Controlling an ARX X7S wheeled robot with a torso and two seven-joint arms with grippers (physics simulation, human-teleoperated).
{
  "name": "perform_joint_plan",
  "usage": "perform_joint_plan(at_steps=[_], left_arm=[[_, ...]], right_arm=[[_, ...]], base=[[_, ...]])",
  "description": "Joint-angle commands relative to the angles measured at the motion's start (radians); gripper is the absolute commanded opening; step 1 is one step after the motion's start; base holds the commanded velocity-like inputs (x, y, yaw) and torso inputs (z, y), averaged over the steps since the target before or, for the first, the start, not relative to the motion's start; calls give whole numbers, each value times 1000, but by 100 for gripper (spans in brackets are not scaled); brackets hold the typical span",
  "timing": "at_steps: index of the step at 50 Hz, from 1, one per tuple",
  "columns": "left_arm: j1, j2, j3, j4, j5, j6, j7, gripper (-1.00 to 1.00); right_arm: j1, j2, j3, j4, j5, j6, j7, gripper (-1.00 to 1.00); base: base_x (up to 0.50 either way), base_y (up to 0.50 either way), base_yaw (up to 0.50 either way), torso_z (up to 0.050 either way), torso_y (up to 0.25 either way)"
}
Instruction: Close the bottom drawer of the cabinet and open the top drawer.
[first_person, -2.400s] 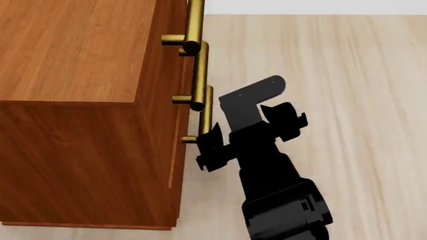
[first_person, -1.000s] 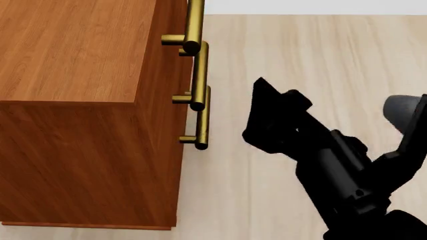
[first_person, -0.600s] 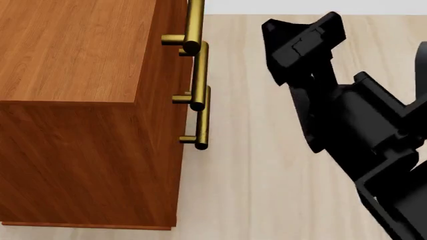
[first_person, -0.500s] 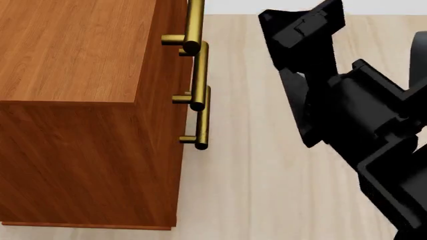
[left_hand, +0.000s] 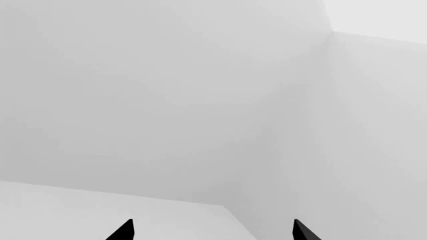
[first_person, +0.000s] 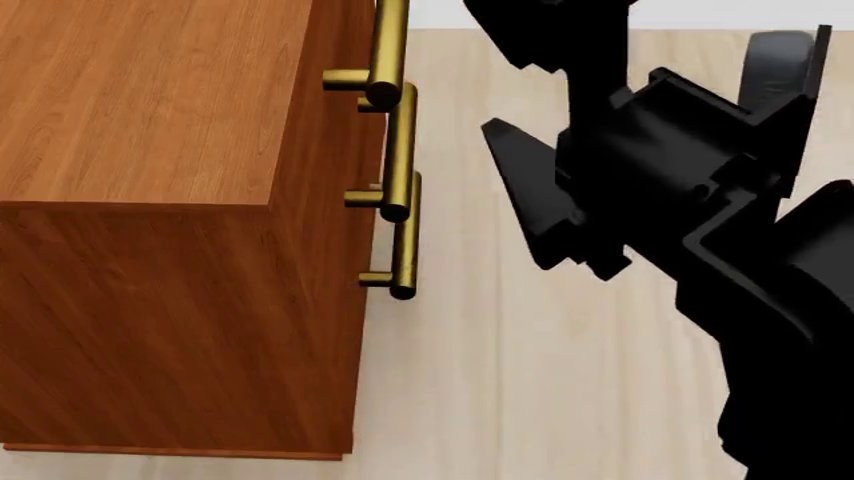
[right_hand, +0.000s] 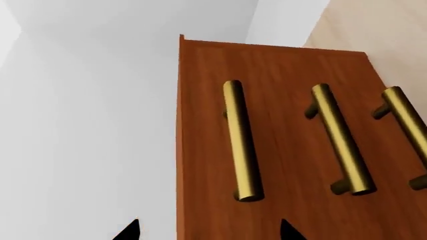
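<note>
Since half a second ago the right arm (first_person: 667, 170) has swung higher and nearer the cabinet (first_person: 160, 150) in the head view; all three brass handles line up flush, bottom drawer (first_person: 363, 300) shut. Right wrist view: right claw (right_hand: 208, 231) tips apart, facing the cabinet front, top drawer (right_hand: 200, 130) shut, its handle (right_hand: 240, 140) ahead, untouched. Left wrist view: left claw (left_hand: 212, 231) tips apart, only pale wall (left_hand: 167, 100) beyond.
</note>
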Motion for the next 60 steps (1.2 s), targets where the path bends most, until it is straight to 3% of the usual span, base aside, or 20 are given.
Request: perform_joint_plan(at_steps=[1, 43, 60], left_arm=[[2, 0, 0, -5, -2, 7, 1, 100], [3, -8, 7, -5, -19, 14, 4, 100], [4, -10, 10, -9, -24, 21, 7, 100]], right_arm=[[14, -25, -56, 60, 21, -11, -1, 100], [130, 22, -215, 448, -135, 66, -275, 100], [162, 23, -245, 467, -142, 78, -303, 100]], base=[[0, 0, 0, 0, 0], [0, 0, 0, 0, 0], [0, 0, 0, 0, 0]])
